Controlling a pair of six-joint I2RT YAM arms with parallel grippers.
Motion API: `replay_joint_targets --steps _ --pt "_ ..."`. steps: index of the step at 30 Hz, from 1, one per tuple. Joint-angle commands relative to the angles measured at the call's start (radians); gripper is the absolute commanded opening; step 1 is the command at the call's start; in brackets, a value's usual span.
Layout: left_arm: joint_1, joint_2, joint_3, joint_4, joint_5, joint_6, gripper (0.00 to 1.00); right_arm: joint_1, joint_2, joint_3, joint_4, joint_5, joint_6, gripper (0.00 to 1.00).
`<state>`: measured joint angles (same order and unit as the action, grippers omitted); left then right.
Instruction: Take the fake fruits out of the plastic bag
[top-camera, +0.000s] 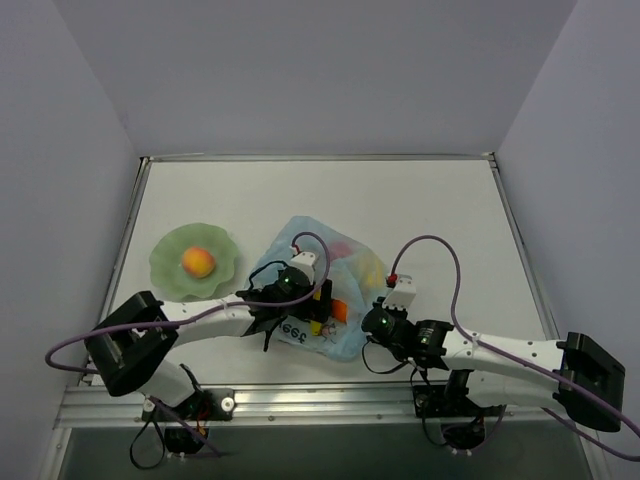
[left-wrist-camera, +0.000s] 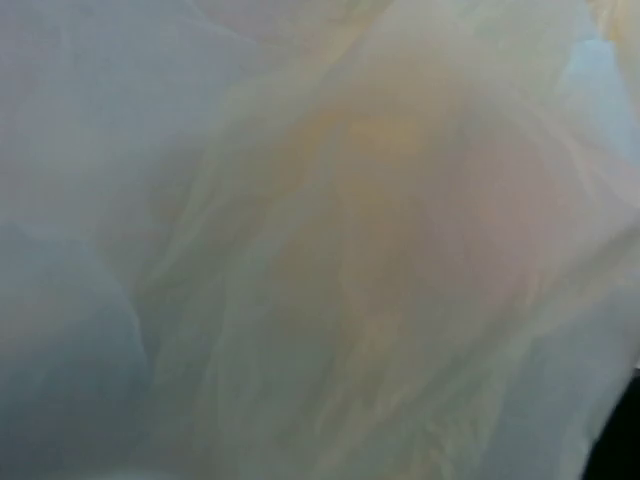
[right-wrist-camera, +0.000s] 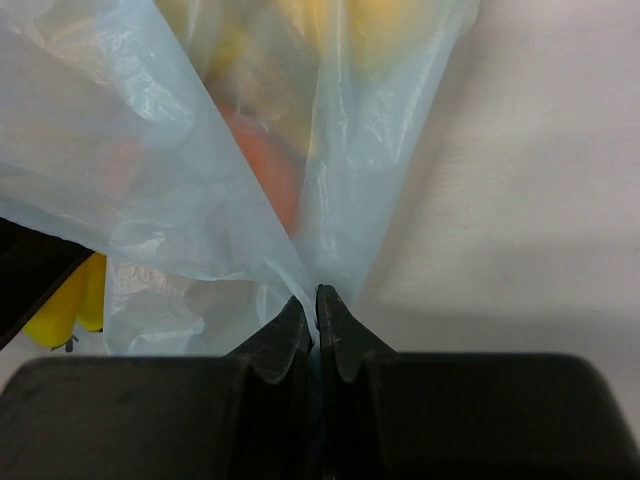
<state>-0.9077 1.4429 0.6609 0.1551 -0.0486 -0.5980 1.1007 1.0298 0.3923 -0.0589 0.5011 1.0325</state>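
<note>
The light-blue plastic bag (top-camera: 322, 285) lies at the table's middle. My left gripper (top-camera: 308, 300) is pushed into the bag's near side; its fingers are hidden by film. The left wrist view is filled by blurred bag film (left-wrist-camera: 150, 200) with a yellowish-pink fruit shape (left-wrist-camera: 400, 200) behind it. My right gripper (top-camera: 366, 326) is shut on the bag's near right corner; in the right wrist view its tips (right-wrist-camera: 317, 300) pinch the film (right-wrist-camera: 180, 200). An orange fruit (right-wrist-camera: 265, 170) and a yellow one (right-wrist-camera: 70, 300) show there. One peach-orange fruit (top-camera: 198, 262) sits on the plate.
The pale green round plate (top-camera: 165, 265) lies left of the bag. Grey walls stand on three sides of the white table (top-camera: 440, 210). Purple cables loop over both arms.
</note>
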Motion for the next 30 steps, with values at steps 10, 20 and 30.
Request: replay_joint_targets --steps 10,20,30 --pt "0.056 0.168 0.184 0.181 0.138 0.081 0.50 -0.031 0.010 0.005 -0.001 0.166 -0.041 0.00" --pt "0.061 0.042 0.287 0.113 0.281 0.050 0.10 -0.211 0.111 0.060 0.211 0.099 -0.261 0.00" --pt "0.095 -0.055 0.430 -0.214 0.277 0.041 0.03 -0.211 0.053 0.072 0.182 0.134 -0.249 0.00"
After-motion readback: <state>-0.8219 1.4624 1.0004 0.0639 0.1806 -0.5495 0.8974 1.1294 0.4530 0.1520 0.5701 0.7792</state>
